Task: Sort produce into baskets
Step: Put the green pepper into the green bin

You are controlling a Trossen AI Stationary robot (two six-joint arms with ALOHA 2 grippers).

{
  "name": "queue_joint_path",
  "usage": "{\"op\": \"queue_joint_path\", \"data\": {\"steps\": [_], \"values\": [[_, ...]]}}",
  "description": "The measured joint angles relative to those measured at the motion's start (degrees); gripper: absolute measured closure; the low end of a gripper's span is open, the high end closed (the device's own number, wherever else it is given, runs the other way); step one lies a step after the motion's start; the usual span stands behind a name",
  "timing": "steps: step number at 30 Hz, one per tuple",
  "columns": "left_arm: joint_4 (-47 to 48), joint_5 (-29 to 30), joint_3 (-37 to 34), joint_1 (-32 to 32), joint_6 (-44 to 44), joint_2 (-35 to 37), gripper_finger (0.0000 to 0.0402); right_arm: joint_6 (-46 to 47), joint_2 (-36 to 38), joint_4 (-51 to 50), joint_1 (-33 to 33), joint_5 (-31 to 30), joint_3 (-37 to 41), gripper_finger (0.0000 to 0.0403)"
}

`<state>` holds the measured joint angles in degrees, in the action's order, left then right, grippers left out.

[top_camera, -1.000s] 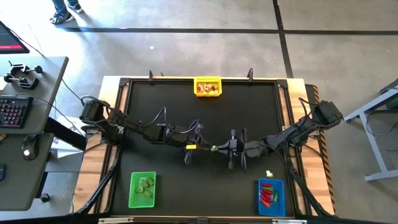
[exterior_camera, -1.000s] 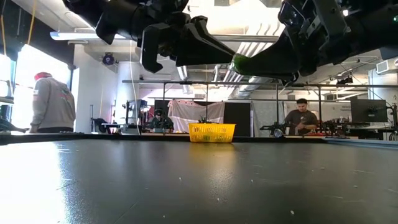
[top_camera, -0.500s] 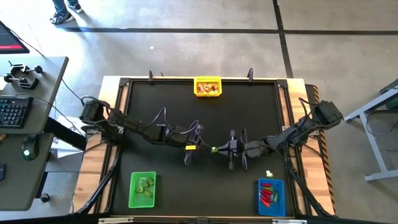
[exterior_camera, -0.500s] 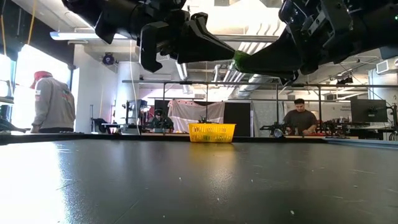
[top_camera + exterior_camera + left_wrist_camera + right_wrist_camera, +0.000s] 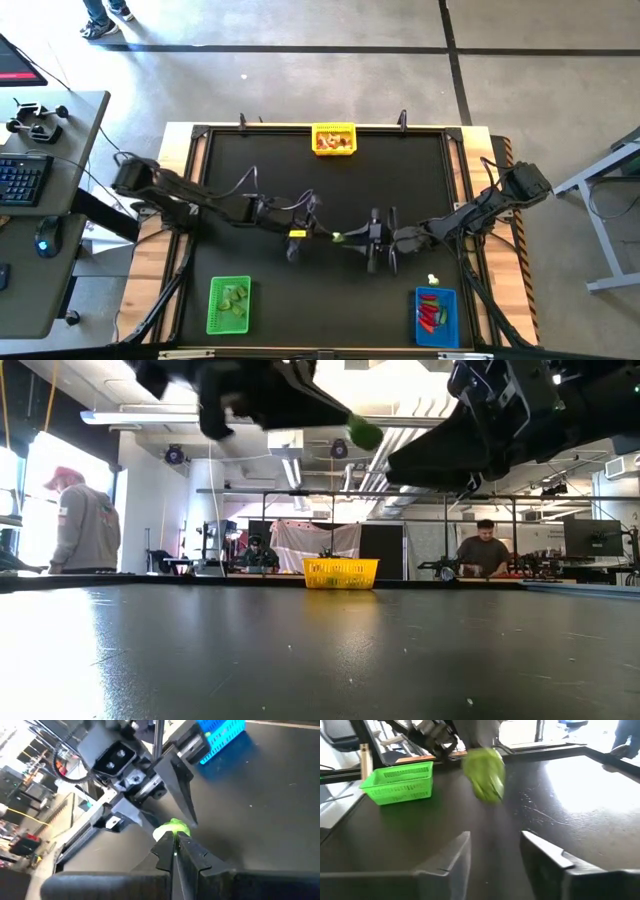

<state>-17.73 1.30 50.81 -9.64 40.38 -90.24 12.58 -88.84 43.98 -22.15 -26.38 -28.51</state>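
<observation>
Handover done: a second ago the green piece [image 5: 337, 238] sat between the right hand's [image 5: 352, 240] fingers, and now it has crossed to the left hand [image 5: 328, 236], whose arm has drawn back toward its own side. In the left wrist view that hand is clenched on the piece, fingertips [image 5: 172, 851] pinching its near end while the rest bulges out beyond them. The right hand is released, jaws standing apart and empty in its own wrist view, the piece floating just ahead of them.

So the piece is up in the air above the middle of the tabletop [image 5: 400, 180], touching nothing but the left hand. It looks like a rounded lump; I can't tell its long axis, though it seems to stick out along the fingers, pointing toward the right hand.

What matters next: the green basket [image 5: 229, 305] lies in the near left corner, well apart from the piece and far closer to the left arm than the right. The yellow basket [image 5: 334, 139] and blue basket [image 5: 436, 315] sit elsewhere.
</observation>
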Motion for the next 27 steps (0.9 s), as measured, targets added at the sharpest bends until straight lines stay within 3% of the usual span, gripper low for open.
{"op": "queue_joint_path", "data": {"steps": [5,10,15,20,23,27], "values": [[12.10,-0.04,0.02,-1.69,-2.88,7.80,0.0401,0.00,0.00,-0.08,0.00,-0.82,0.00,0.0192],[29.48,-1.11,0.02,-5.73,-10.90,15.73,0.0401,0.05,0.00,-1.28,0.00,-0.86,0.02,0.0172],[45.05,-7.97,0.02,-11.28,-28.15,21.78,0.0401,0.42,0.00,-2.42,0.00,-2.41,0.02,0.0172],[58.19,-10.06,0.00,-16.96,-48.27,24.32,0.0401,-0.01,0.00,-2.65,0.02,-3.49,0.02,0.0171],[60.06,-13.20,-1.64,-20.03,-55.70,24.34,0.0401,-0.20,0.00,-2.89,0.02,-3.82,0.04,0.0171],[55.40,-17.70,-6.20,-22.67,-62.03,23.64,0.0401,-0.21,0.00,-3.07,0.02,-3.83,0.04,0.0171]]}}
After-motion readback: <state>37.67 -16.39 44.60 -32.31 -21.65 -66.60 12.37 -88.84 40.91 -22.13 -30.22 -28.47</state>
